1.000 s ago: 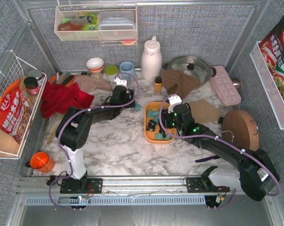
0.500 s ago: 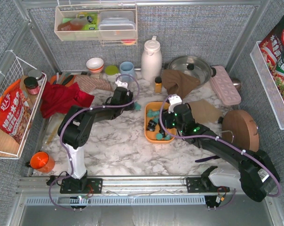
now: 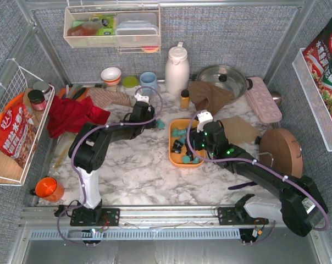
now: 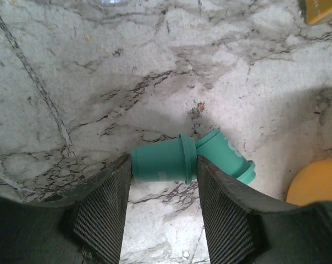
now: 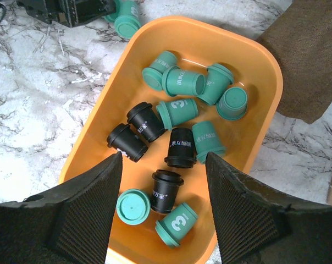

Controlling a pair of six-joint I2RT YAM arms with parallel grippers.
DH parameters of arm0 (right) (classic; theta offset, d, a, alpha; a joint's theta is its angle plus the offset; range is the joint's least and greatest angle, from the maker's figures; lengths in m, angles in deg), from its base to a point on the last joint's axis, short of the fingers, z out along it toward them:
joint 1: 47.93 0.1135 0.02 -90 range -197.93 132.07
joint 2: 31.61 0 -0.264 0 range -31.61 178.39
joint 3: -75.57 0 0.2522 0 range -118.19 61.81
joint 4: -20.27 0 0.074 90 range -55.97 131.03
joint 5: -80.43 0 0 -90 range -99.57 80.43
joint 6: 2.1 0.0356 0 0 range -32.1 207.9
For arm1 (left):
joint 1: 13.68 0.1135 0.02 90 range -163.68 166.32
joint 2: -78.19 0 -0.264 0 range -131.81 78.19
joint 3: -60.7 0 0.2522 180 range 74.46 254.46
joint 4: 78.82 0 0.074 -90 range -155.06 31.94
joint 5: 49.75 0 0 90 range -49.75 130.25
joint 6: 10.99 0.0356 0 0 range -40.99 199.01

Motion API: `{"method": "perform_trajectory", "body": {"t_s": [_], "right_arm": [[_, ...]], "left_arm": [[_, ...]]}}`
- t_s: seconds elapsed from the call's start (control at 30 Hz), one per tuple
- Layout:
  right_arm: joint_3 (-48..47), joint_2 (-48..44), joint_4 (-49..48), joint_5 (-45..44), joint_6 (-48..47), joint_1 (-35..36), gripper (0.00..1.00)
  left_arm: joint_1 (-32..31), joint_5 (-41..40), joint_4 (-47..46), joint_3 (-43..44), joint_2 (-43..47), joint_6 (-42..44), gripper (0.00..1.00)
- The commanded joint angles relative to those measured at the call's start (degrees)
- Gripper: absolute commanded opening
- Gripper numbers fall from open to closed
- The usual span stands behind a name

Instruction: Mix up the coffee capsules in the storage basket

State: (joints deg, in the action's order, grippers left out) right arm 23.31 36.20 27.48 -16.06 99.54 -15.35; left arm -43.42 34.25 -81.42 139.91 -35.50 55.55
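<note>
Capsules [image 5: 177,110], teal and black, mostly in orange basket [image 5: 267,66], frame centre; right tool [image 5: 163,158] spread above. Left tool [image 4: 164,163] pinches stray teal capsule [image 4: 155,166] on worktop [image 4: 100,82]; second stray [image 4: 227,159] beside. Mixing unfinished.

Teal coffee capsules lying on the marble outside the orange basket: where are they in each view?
Top external: two teal cup-shaped capsules near centre, at the left gripper.
Left wrist: centre, one between its fingers.
Right wrist: top edge.
Shared landmark: rounded orange plastic basket.

Glossy plastic storage basket [image 5: 117,113], polished marble tabletop [image 4: 155,82]
</note>
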Motion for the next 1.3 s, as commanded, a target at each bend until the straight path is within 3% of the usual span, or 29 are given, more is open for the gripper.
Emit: {"method": "perform_trajectory", "body": {"t_s": [0.0, 0.23, 0.5, 0.73, 0.93, 1.27], "right_arm": [[-0.1, -0.2, -0.1, 0.4, -0.2, 0.0, 0.66], [-0.1, -0.2, 0.0, 0.4, -0.2, 0.0, 0.66], [-0.1, -0.3, 0.0, 0.5, -0.3, 0.0, 0.66], [-0.5, -0.6, 0.7, 1.1, -0.1, 0.0, 0.66], [-2.0, -3.4, 4.0, 3.2, 0.6, 0.0, 0.66], [-6.1, -10.1, 15.8, 3.3, 0.0, 0.1, 0.66]], "left_arm": [[0.1, 0.8, -0.8, 0.5, -1.6, -0.7, 0.59], [0.1, 1.6, -1.2, 0.4, -2.1, -1.1, 0.59], [0.1, 2.3, -5.2, -2.7, 1.5, 0.9, 0.45], [0.1, 3.9, -15.2, -11.9, 10.7, 4.2, 0.45], [-0.8, 13.2, -27.1, -23.4, 19.7, 8.1, 0.45], [-7.1, 17.2, -33.0, -35.1, 32.5, 14.7, 0.46]]}}
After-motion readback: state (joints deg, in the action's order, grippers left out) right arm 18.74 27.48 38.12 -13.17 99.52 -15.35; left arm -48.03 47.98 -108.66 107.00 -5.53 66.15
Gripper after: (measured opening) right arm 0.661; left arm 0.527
